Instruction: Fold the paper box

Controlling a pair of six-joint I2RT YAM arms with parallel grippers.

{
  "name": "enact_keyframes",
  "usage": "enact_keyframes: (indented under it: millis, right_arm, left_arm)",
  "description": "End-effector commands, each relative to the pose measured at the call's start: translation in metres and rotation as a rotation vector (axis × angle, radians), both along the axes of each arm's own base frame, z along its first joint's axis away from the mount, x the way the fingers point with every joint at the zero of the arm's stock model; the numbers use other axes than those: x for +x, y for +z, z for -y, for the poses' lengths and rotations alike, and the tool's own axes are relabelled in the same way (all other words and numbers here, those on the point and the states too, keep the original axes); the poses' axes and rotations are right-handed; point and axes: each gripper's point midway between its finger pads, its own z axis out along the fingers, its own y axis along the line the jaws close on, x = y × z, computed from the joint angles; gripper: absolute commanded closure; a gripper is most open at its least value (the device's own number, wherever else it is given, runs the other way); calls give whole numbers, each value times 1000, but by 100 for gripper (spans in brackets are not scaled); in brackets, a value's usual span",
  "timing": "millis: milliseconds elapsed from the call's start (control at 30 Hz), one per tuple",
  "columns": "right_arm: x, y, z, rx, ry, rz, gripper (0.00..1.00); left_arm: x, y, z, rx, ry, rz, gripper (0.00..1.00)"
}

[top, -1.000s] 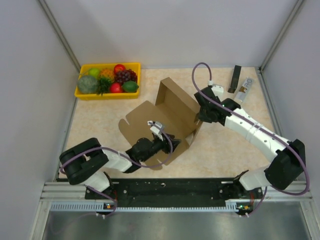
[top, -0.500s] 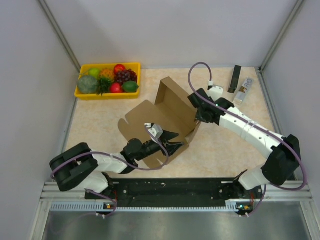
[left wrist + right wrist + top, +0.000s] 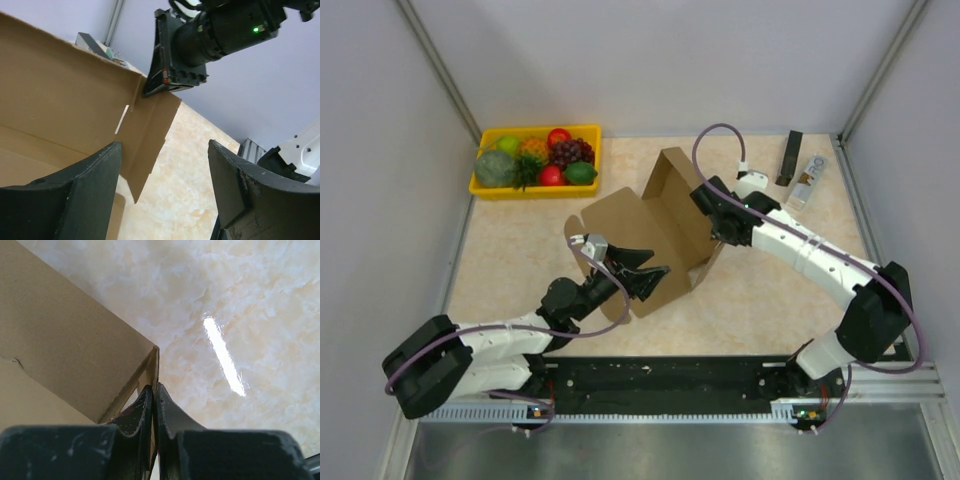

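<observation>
The paper box is brown cardboard, half folded, in the middle of the table with its back panel raised upright. My right gripper is shut on the box's right side wall; in the right wrist view the cardboard edge runs between the closed fingertips. My left gripper is open and empty at the box's near side, raised above the table. In the left wrist view its fingers frame the box's inner wall and a side flap, with the right gripper pinching the top corner.
A yellow tray of fruit sits at the far left. A black bar and a small bottle lie at the far right. Grey walls enclose the table on three sides.
My left gripper has pulled back out of the box, lifted and opened wide. The right gripper has barely moved, and the box's back panel stands much as before.
</observation>
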Motion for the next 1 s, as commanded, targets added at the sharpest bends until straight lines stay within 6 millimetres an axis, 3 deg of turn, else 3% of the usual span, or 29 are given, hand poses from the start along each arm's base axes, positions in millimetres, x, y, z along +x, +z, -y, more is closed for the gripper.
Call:
enact_keyframes:
  millis: [0,133,233,333,367,400,467,500,567,600,667,800,967]
  right_arm:
    - [-4,-10,-3,-69,11,-59,97]
    - [0,-5,-7,-97,40,-56,97]
    - [-1,-2,-7,-98,42,-49,97]
    - [-3,-2,-5,-99,42,-53,97]
    - [-4,-2,-5,-94,38,-51,97]
    - [-5,-2,-5,-88,29,-50,97]
    - [-6,-4,-7,-82,26,-54,97]
    - [-5,-5,-7,-83,25,-55,97]
    - [-4,-4,-11,-82,32,-52,97]
    - [-3,-5,-12,-88,36,-56,96]
    - [-2,-2,-15,-84,46,-51,96]
    - [-1,2,-18,-87,62,-44,96]
    - [-2,1,-21,-89,76,-49,96]
  left_arm:
    - [-1,7,-9,-49,-34,-14,27]
    - [-5,1,-25,-48,8,14,35]
    - [-11,-2,-21,-4,-27,55,38]
    - [-26,-3,-3,69,-154,141,33]
    - [-34,7,8,82,-229,198,30]
    - [-34,-7,19,127,-281,184,29]
    - [-34,-1,34,133,-338,222,30]
    - [-34,-17,43,156,-384,196,30]
    - [-35,-1,49,89,-404,268,31]
    - [-30,-14,55,97,-406,248,32]
    - [-27,-6,61,57,-409,290,34]
    - [-18,-28,78,110,-428,266,38]
    - [5,-38,91,171,-358,252,46]
